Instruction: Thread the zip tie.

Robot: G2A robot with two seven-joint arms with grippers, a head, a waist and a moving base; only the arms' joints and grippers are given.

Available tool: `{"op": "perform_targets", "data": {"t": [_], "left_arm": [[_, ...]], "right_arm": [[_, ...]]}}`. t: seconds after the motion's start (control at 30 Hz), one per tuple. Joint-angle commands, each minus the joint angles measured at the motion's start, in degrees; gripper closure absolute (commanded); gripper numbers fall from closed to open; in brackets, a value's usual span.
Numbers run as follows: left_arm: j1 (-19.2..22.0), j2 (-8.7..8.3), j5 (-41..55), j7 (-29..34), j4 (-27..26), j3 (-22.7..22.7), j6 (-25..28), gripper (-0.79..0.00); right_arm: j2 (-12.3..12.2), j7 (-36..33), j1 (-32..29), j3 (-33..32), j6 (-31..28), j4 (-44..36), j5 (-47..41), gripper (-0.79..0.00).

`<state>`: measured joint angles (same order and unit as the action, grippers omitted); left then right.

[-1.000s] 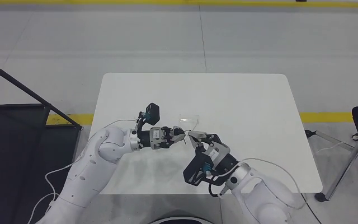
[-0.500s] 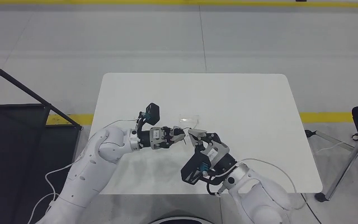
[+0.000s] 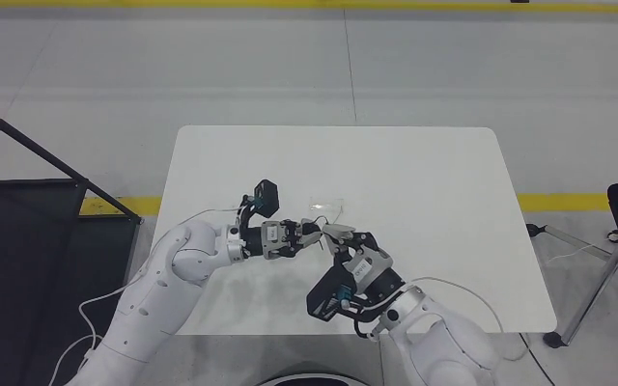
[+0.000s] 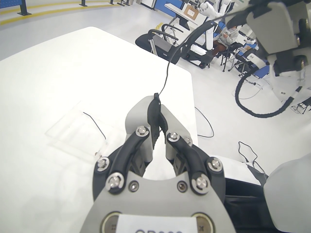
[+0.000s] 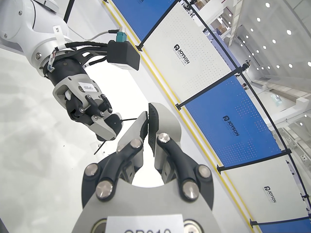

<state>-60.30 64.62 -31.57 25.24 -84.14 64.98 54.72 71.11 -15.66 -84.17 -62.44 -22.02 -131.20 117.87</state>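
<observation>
A thin black zip tie [image 4: 167, 67] spans the gap between both grippers above the table's middle. My left gripper [image 4: 155, 106] is shut on one end of it, and a short tail [image 5: 99, 147] sticks out below its fingers. My right gripper [image 5: 147, 117] is shut on the other end, where a short strand [image 5: 131, 119] runs across to the left gripper [image 5: 108, 126]. In the top view the left gripper [image 3: 309, 234] and right gripper [image 3: 334, 234] nearly touch, tip to tip.
A clear plastic sheet [image 4: 73, 127] lies flat on the white table [image 3: 435, 193] just beyond the grippers, with another thin black tie [image 4: 96, 126] on it. The sheet [image 3: 326, 206] is close to the grippers.
The left gripper has edged right, toward the right gripper, so the gap between them is smaller. Both stay shut on the tie.
</observation>
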Motion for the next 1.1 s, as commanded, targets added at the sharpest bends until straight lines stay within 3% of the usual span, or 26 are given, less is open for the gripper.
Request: {"op": "perform_targets", "data": {"t": [0.0, 1.07], "left_arm": [[0.01, -0.04, -0.09, -0.45, 0.09, 0.02, -0.43, 0.0], [0.24, -0.38, -0.64, -3.16, -0.01, -0.77, -4.08, 0.0]], "right_arm": [[-0.03, 0.06, -0.05, -0.11, -0.36, -0.02, -0.02, 0.0], [-0.47, -1.96, 2.48, 1.07, -11.44, 0.78, 0.32, 0.0]]}}
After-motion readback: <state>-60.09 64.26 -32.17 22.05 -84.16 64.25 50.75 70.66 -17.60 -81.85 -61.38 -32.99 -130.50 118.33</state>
